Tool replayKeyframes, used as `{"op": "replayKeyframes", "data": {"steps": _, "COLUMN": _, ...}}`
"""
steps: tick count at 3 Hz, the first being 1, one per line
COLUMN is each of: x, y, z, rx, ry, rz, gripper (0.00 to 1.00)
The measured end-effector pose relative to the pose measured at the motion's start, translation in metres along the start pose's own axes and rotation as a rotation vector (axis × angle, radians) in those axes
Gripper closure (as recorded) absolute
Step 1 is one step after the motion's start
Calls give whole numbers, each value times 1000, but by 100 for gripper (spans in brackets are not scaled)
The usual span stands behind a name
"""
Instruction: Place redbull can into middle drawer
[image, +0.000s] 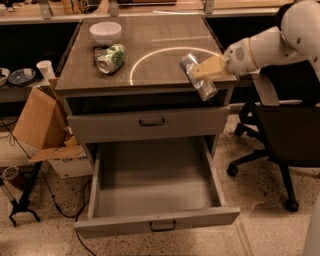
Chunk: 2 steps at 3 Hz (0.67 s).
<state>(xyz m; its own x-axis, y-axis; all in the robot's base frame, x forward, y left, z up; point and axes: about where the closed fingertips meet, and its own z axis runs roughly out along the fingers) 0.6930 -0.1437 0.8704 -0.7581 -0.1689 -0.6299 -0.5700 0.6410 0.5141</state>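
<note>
the pale two-finger gripper (204, 71) clamps the slim silver-blue redbull can (198, 76) — tilted — at the tabletop's front-right corner, above the open grey metal middle drawer (155, 195).

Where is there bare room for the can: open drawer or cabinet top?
The middle drawer has a bare floor, wall to wall. On the cabinet top, centre and back right are free; white bowl and green can crowd the left. The pincer holds the redbull can over the front-right edge.

Glossy metal redbull can (205, 90) in matt hand (201, 72)
</note>
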Motion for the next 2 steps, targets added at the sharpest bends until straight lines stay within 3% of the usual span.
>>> {"op": "replayKeyframes", "data": {"steps": 1, "x": 39, "y": 6, "z": 6, "rx": -134, "ry": 98, "rz": -137, "gripper": 100}}
{"op": "replayKeyframes", "data": {"steps": 2, "x": 44, "y": 9, "z": 8, "rx": -151, "ry": 120, "rz": -175, "gripper": 100}}
